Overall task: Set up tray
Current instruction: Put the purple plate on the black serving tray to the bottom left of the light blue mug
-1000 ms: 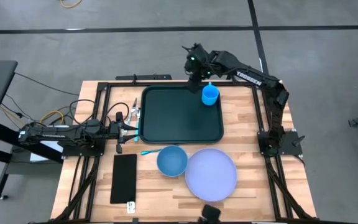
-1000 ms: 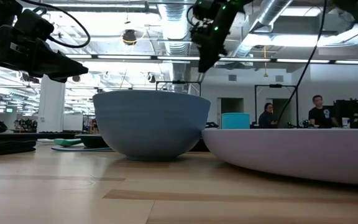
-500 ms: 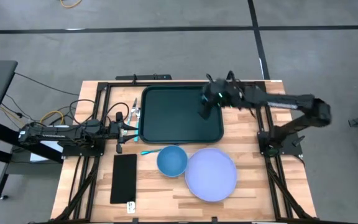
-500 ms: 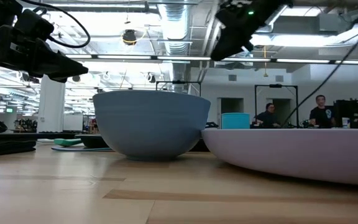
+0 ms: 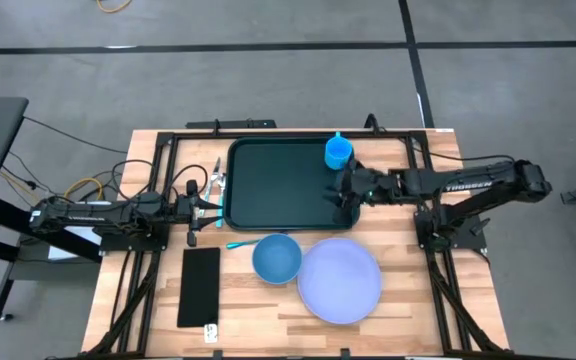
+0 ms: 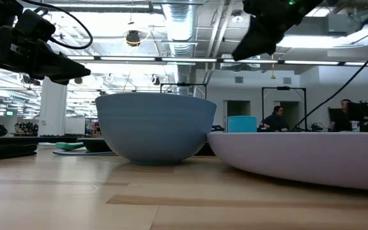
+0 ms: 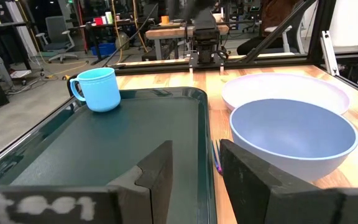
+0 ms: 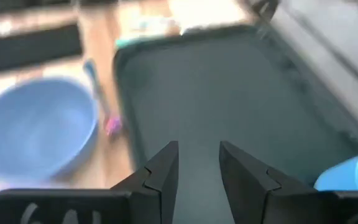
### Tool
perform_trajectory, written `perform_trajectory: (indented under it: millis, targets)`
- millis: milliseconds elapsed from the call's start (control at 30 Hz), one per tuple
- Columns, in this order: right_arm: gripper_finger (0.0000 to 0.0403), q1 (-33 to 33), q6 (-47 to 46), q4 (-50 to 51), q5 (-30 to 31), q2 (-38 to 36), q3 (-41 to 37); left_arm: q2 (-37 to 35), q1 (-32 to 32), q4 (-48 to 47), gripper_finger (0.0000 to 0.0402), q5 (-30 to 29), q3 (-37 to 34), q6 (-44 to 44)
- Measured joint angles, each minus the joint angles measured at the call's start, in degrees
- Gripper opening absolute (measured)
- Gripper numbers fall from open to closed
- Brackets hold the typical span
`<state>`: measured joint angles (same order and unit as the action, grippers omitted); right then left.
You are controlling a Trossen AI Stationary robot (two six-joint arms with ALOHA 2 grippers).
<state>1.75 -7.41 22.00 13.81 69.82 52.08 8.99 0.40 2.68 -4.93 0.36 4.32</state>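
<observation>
The dark green tray (image 5: 283, 185) lies on the wooden table toward the far side. A light blue cup (image 5: 338, 152) stands upright in the tray's far right corner (image 7: 101, 89). My right gripper (image 5: 340, 192) hovers open above the tray's right side, nearer than the cup, pointing toward the table's left and slanting down; its fingers (image 8: 197, 165) hold nothing. My left gripper (image 5: 216, 190) waits open at the tray's left rim, level and empty (image 7: 194, 168).
A blue bowl (image 5: 276, 257) and a lavender plate (image 5: 339, 280) sit on the table near the tray's near edge. A teal-handled utensil (image 5: 240, 243) lies left of the bowl. A flat black rectangle (image 5: 200, 287) lies at the near left.
My right gripper has swung from beyond the tray's far edge, past the cup, toward the table's near edge and downward, tilting up toward level, and now hangs over the tray's right side. The cup has stayed in place on the tray.
</observation>
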Motion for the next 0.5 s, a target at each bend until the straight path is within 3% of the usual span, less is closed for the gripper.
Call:
perform_trajectory:
  millis: [200,500]
  targets:
    - [0.0094,8.3,-7.0,12.1,0.0,-0.4,0.0,0.0,0.0,0.0,0.0121,0.0,0.0,0.0]
    - [0.0081,18.9,-45.9,33.5,11.4,-0.3,0.0,0.0,0.0,0.0,0.0121,0.0,0.0,0.0]
